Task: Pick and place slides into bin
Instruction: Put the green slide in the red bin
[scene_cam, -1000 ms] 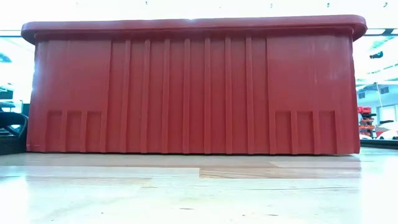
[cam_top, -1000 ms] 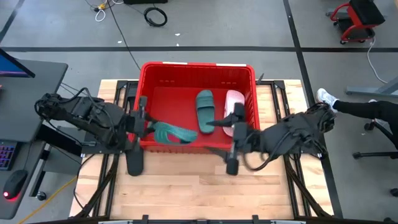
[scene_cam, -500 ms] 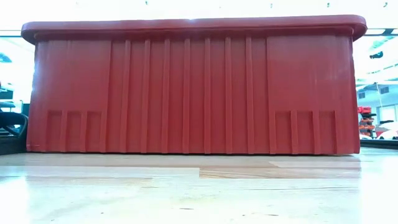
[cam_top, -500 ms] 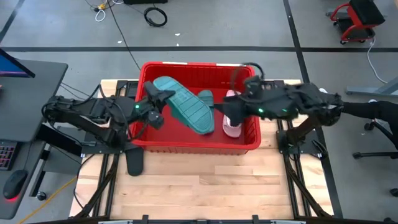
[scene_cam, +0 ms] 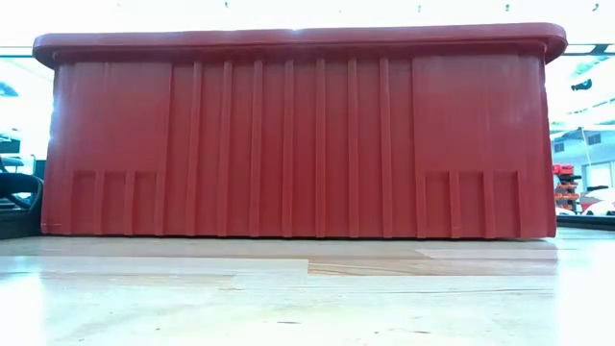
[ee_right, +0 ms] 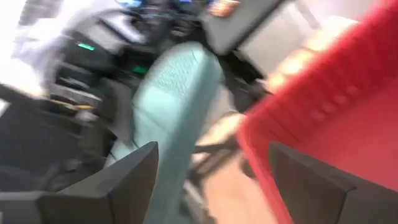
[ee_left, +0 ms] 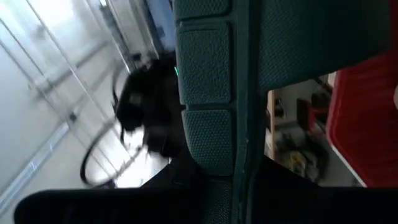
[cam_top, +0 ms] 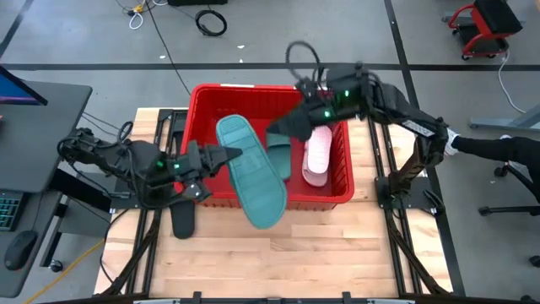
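**Left tool holds teal slide above bin's front wall**

Table (cam_top: 337,253): one wooden top, bin on it. Bin (cam_top: 253,91): one, red, fills the low view wall to wall (scene_cam: 307,135). Slides: four seen. Teal slide (cam_top: 251,171), sole up, is raised across the bin's front-left rim, clamped at one long side by the left tool (cam_top: 221,156), fingers narrowly parted on it. A second teal (cam_top: 278,156) and a pink slide (cam_top: 318,156) lie in the bin. A black slide (cam_top: 183,221) lies on the table outside the front-left corner. Right tool (cam_top: 291,127) hangs over the bin's back, fingers spread wide, holding nothing.
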